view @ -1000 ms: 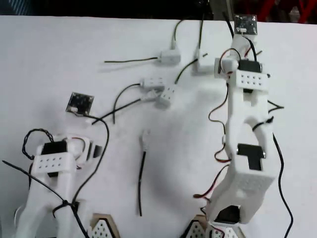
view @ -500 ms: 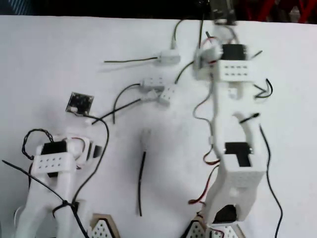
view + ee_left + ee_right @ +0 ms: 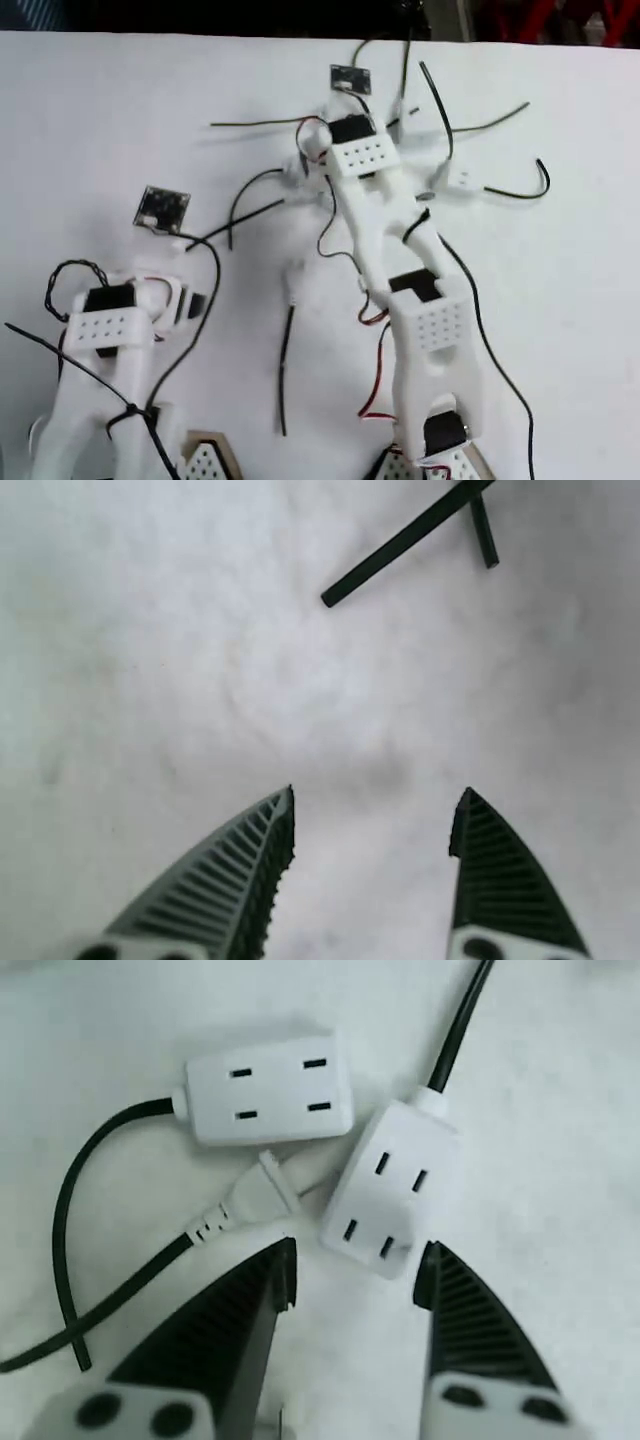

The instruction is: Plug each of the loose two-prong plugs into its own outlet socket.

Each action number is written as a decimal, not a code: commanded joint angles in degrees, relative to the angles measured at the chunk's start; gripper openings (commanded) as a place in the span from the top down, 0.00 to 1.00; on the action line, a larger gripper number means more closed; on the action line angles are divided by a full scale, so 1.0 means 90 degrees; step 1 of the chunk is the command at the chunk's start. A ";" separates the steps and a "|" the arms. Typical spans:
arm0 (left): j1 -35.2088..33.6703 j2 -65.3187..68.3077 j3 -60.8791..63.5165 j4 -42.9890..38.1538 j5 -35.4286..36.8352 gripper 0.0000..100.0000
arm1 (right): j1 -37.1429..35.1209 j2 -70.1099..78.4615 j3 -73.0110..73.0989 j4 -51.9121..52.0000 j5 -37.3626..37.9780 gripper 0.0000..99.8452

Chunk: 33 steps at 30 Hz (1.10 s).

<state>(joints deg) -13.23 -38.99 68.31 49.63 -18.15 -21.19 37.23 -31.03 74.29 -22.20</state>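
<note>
Two white outlet blocks lie side by side under my right gripper, which hangs open just above them. A white two-prong plug on a black cable lies between the blocks, its tip against the side of the nearer one. In the high view my right arm covers these blocks. A loose white plug with a black cable lies mid-table. My left gripper is open over bare table near a black cable end, at the near left.
Another white outlet block with black cables lies to the right of my right arm. Black cables curl across the far middle. A small circuit board sits at the left. The arm bases stand at the front edge.
My right arm has swung left from the far right of the table to above the pair of outlet blocks. An outlet block and its cables at the far right have shifted. The left arm has stayed put.
</note>
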 commanded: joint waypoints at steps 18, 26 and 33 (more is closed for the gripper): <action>-0.0054 -0.0200 -0.0029 -0.0107 -0.0068 0.74 | 0.0200 0.0679 -0.0293 -0.0493 -0.1074 0.81; -0.0054 -0.0200 -0.0020 -0.0107 -0.0068 0.74 | 0.0298 0.0806 -0.0664 -0.0142 -0.1192 0.81; -0.0054 -0.0200 -0.0020 -0.0107 -0.0068 0.74 | 0.0425 0.1060 -0.1289 0.0200 -0.0537 0.98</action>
<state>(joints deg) -13.23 -38.99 68.31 49.63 -18.33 -18.37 48.04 -38.33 74.02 -30.99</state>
